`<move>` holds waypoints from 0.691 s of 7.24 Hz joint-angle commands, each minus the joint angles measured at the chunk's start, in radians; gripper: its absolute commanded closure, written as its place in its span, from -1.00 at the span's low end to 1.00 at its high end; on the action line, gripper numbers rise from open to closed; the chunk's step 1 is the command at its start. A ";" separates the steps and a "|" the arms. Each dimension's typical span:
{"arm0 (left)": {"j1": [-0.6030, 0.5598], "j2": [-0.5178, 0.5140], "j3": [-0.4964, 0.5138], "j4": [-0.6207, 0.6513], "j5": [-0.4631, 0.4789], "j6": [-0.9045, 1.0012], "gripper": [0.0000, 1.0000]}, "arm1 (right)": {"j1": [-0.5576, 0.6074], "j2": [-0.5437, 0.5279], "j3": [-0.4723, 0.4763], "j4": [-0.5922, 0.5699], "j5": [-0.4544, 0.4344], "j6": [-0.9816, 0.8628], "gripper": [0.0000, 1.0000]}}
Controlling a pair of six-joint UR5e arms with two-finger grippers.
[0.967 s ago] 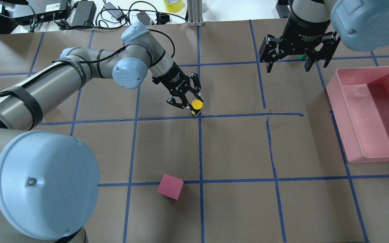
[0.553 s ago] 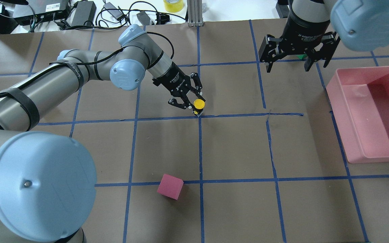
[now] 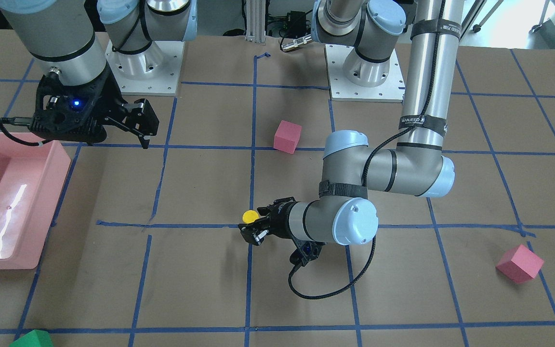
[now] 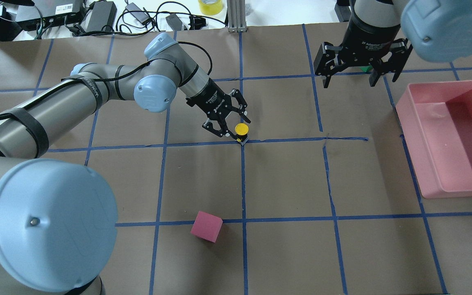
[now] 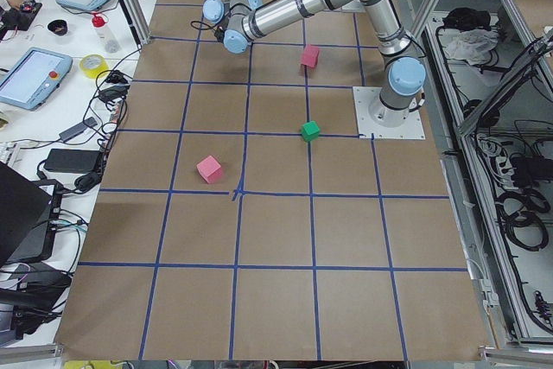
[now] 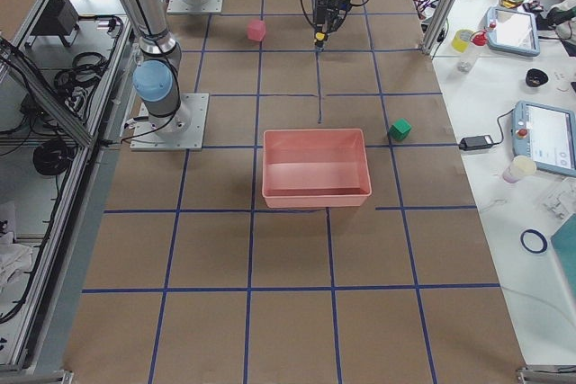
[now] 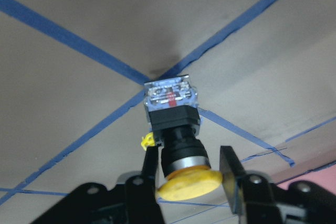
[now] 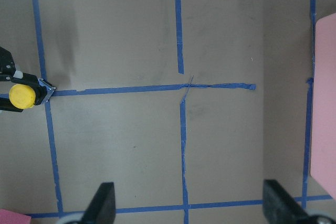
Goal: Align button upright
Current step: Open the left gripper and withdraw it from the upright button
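Button point(image 4: 241, 129) stands cap-up on a tape crossing w/ L gripper point(image 4: 231, 126) loose about its neck.
Overhead view, L to R: pink foam cube point(image 4: 206, 226), matte, square-edged, at 7 o'clock of the button, well apart; L gripper comes in from 10 o'clock; its black fingers point(image 7: 231, 163) are part-open, flanking the black collar just under the round, glossy yellow cap; one pad looks to touch, the other shows a slim gap, so released, not clamped; the blocky black/white body sits base-down where two blue tape lines point(image 4: 285, 140) cross on the brown paper table point(image 4: 285, 180); bare paper lies from 3 to 6 o'clock of it; R gripper point(image 4: 349, 82) at 2 o'clock, fingers spread wide above the paper; pink plastic bin point(image 4: 457, 139), smooth, rounded rim, at 3 o'clock well in from the table edges, well apart.
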 commanded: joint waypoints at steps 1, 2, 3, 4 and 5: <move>0.000 0.023 0.000 0.000 0.006 0.014 -1.00 | 0.000 0.000 0.000 -0.001 0.000 0.000 -1.00; 0.000 0.068 0.011 0.001 0.012 0.021 -1.00 | 0.000 0.000 0.000 -0.001 0.000 0.000 -1.00; 0.000 0.117 0.019 0.006 0.100 0.144 -1.00 | 0.000 0.000 0.000 -0.001 0.000 0.000 -1.00; 0.017 0.171 0.020 0.003 0.128 0.257 -1.00 | -0.002 -0.001 0.000 0.001 0.000 -0.002 -1.00; 0.050 0.229 0.017 -0.002 0.130 0.376 -1.00 | -0.002 0.000 0.000 0.002 0.000 -0.003 -1.00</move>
